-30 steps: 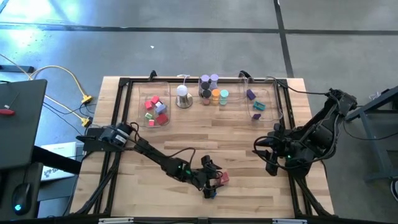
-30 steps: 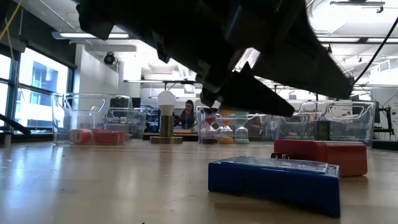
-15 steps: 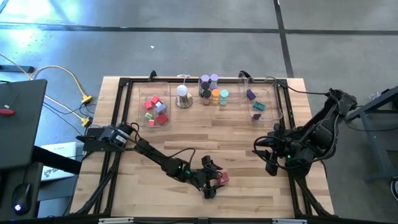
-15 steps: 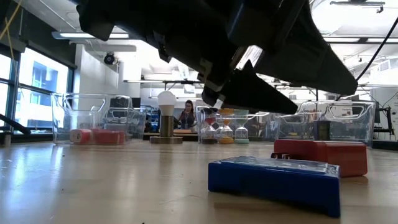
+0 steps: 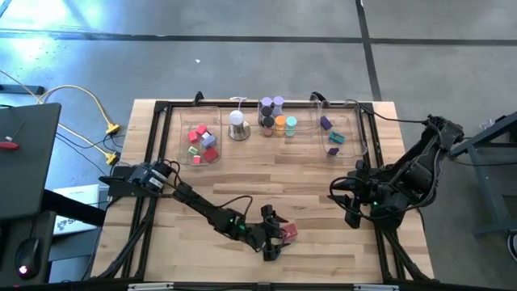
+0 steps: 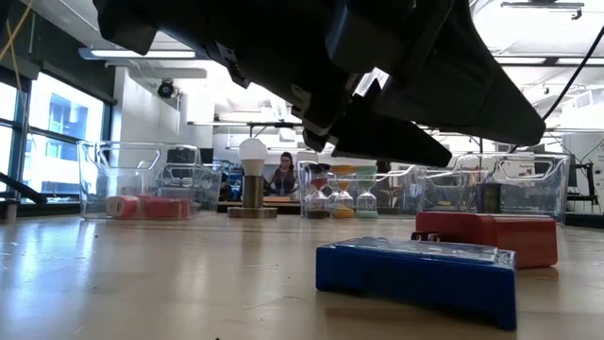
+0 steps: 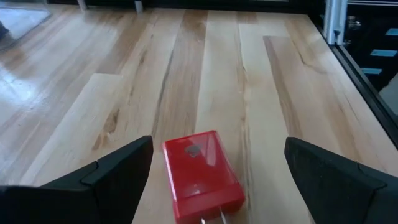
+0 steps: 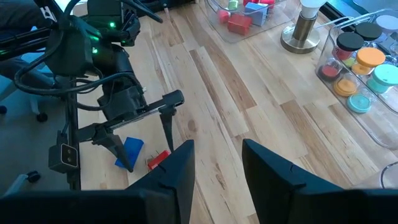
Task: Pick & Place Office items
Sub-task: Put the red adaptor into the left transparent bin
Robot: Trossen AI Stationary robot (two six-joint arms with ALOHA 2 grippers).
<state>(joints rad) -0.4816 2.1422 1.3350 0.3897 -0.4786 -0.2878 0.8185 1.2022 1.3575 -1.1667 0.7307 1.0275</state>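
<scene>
the left end effector hangs spread wide over the front of the bench, its fingers straddling the red block, which lies flat on the wood and is not yet gripped. a blue block lies just beside the red block, on its near side in the low view. judging from this, the step in hand is the pick of the red block; to do it well, the fingers should drop until the tips sit low on the block's long sides, squared to it, then close evenly so it does not twist or nudge the blue block. the right end effector waits beside the bench's right edge, its fingers set narrow with nothing between them.
</scene>
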